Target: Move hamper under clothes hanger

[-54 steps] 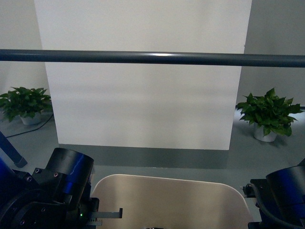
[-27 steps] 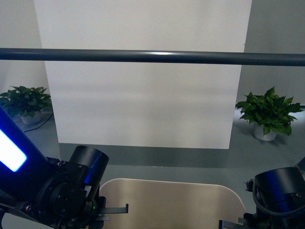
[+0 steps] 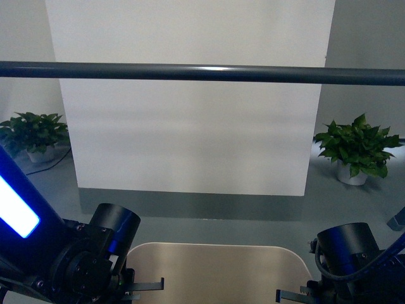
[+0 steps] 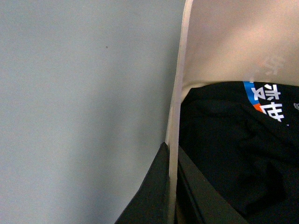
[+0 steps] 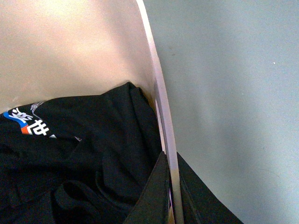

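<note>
The hamper (image 3: pixel 215 272) is a beige bin with rounded corners at the bottom middle of the front view. The clothes hanger's dark grey bar (image 3: pixel 202 72) runs straight across above and beyond it. My left gripper (image 3: pixel 144 286) is shut on the hamper's left rim, and my right gripper (image 3: pixel 292 294) is shut on its right rim. In the left wrist view the gripper (image 4: pixel 172 186) pinches the thin wall (image 4: pixel 180 84) between dark fingers. The right wrist view shows the same clamp (image 5: pixel 172 186) on the wall (image 5: pixel 159 93). Black clothing (image 4: pixel 224 154) (image 5: pixel 70 154) lies inside.
A white panel (image 3: pixel 190 126) stands behind the bar on the grey floor (image 3: pixel 209 212). A potted plant (image 3: pixel 35 136) sits at the far left and another (image 3: pixel 357 152) at the far right. A dark leg end (image 3: pixel 397 221) shows at the right edge.
The hamper's far rim has dropped lower in the front view. Both arms have shifted; the left arm's lit blue link has come into view, and the right wrist has moved inward.
</note>
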